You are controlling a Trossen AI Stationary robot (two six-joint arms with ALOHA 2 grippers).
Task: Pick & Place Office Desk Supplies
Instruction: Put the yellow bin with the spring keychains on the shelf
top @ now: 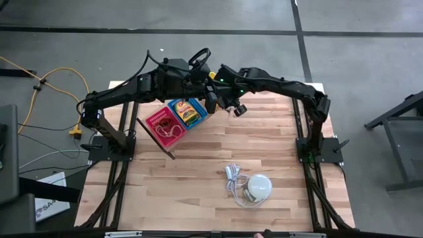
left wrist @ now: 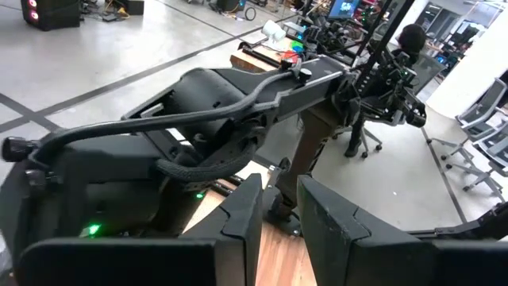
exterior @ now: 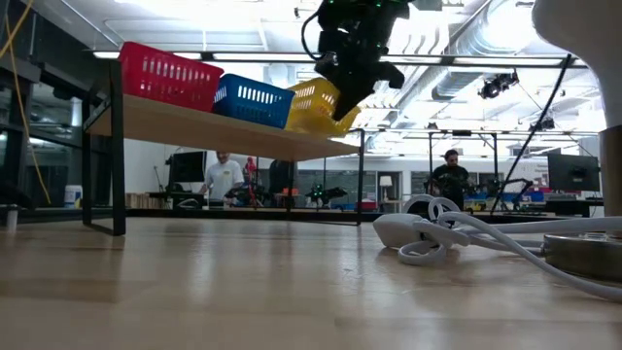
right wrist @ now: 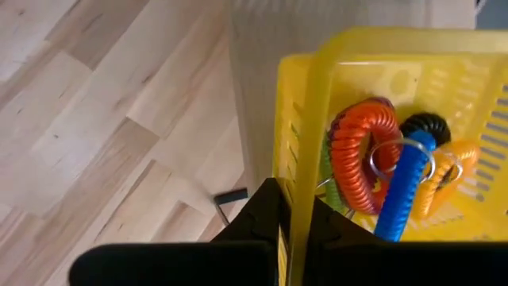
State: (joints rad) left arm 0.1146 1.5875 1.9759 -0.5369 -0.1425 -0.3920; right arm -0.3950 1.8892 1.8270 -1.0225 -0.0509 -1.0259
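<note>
- Wooden counter (top: 198, 158) carries a raised shelf (exterior: 194, 124) with red (exterior: 167, 78), blue (exterior: 251, 101) and yellow baskets (right wrist: 444, 71).
- Right gripper (right wrist: 295, 214): fingers closed on the yellow basket's rim, beside the shelf's end.
- Orange coil (right wrist: 361, 155) lies inside that basket.
- Left gripper (left wrist: 278, 214) high above the counter, fingers slightly apart, empty.

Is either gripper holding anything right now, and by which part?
The right gripper is shut on the yellow plastic basket, pinching its rim wall. The left gripper holds nothing.

Baskets on the shelf: red basket (exterior: 167, 76), blue basket (exterior: 253, 100), yellow basket (right wrist: 397, 87). The yellow basket contains an orange coiled cord (right wrist: 363, 155), a blue coil (right wrist: 403, 189) and a black coil (right wrist: 426, 125).
</note>
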